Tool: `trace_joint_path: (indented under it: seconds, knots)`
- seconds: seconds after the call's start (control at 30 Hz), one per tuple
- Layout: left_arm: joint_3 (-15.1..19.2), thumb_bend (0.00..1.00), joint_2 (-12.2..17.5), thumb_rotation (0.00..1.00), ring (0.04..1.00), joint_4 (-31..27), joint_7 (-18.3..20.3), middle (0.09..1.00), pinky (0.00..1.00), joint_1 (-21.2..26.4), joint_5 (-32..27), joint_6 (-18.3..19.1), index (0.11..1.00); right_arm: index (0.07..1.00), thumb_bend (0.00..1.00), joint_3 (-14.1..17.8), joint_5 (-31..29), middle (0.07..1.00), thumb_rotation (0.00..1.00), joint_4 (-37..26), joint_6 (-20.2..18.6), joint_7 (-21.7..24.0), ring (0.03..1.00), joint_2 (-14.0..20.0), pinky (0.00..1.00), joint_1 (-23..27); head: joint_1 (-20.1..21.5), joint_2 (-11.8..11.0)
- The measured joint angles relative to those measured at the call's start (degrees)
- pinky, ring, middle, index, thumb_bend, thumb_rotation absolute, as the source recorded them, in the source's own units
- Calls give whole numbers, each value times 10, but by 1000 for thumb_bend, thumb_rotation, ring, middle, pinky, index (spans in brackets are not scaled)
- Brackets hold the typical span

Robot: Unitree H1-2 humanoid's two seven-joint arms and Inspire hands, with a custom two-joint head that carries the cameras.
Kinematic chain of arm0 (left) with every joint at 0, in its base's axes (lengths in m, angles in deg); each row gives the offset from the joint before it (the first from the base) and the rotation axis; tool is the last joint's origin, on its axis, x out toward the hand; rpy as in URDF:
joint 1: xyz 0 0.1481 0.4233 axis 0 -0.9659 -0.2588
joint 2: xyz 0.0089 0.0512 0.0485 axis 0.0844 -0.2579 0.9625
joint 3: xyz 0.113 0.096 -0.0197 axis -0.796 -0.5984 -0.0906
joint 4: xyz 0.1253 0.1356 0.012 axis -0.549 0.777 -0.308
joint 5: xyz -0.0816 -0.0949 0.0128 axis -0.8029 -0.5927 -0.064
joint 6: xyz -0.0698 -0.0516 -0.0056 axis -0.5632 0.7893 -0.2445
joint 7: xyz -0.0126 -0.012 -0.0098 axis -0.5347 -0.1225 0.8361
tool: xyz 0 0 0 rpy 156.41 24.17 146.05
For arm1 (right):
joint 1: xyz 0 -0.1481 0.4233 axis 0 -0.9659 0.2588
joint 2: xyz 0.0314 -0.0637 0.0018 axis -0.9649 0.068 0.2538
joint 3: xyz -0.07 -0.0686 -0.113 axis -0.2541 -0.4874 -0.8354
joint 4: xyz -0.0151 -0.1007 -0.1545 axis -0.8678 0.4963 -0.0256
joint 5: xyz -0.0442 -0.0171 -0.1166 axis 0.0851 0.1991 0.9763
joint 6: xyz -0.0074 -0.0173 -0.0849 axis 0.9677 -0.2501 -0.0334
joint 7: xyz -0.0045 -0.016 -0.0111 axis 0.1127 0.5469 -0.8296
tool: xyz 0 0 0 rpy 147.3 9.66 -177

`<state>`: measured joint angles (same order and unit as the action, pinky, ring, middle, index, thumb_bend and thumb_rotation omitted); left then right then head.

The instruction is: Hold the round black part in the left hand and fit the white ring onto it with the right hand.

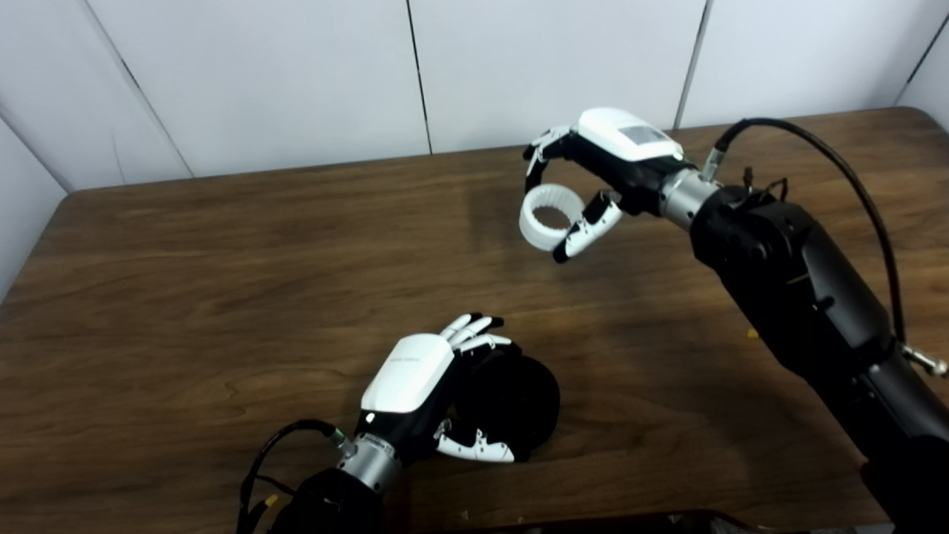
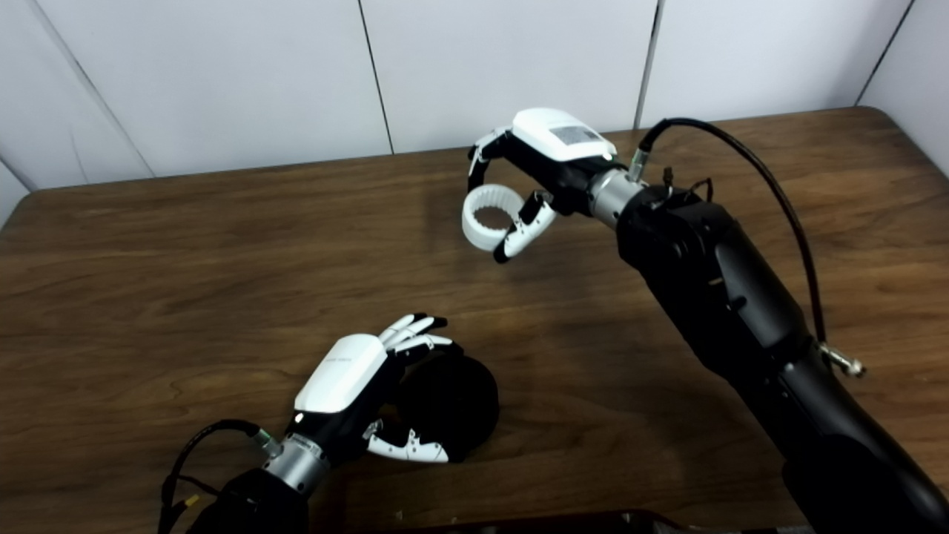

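Both pickups look done; the fitting is left. Left hand [image 1: 437, 393] low at the near table [image 1: 185, 297] edge, fingers and thumb wrapped round the black part [image 1: 519, 404], which sits on or just above the wood, can't tell which. Right hand [image 1: 593, 182] raised, well apart, toward the far side, pinching the white ring [image 1: 545, 216] between fingers above and thumb below. Ring's bore tilts up toward the camera. Part's round face points right, away from the left palm; no long axis evident.

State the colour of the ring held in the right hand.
White. The ring, in the right hand, shows best in the left eye view.
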<state>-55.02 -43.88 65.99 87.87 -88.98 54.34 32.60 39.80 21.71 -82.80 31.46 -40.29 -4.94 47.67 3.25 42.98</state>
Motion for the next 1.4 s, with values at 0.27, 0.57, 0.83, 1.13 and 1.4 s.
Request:
trace_joint_path:
  seconds: [0.27,0.57,0.83,1.13,1.4]
  knots:
    - [-2,869,0,308,961,7,-9,929,790,2,-2,-1,733,490,525,10,-8,805,150,-83,-3,34,880,1,768,-24,-2,-1]
    - [-3,872,0,301,961,11,-11,928,788,4,-6,-1,730,490,525,17,-11,804,148,-158,-23,85,891,1,781,-39,0,2]
    - [-3,867,0,300,962,11,-12,928,799,5,-8,1,730,490,525,18,-23,801,149,-183,-23,100,895,0,767,-67,-3,6]
    - [-4,869,1,301,963,11,-11,928,787,5,-8,2,728,490,525,14,-25,798,150,-184,-22,107,891,-1,752,-103,-4,11]
    - [-4,872,1,302,963,10,-10,926,793,6,-8,2,726,491,525,0,-27,804,151,-185,-6,108,893,-1,766,-116,-4,14]
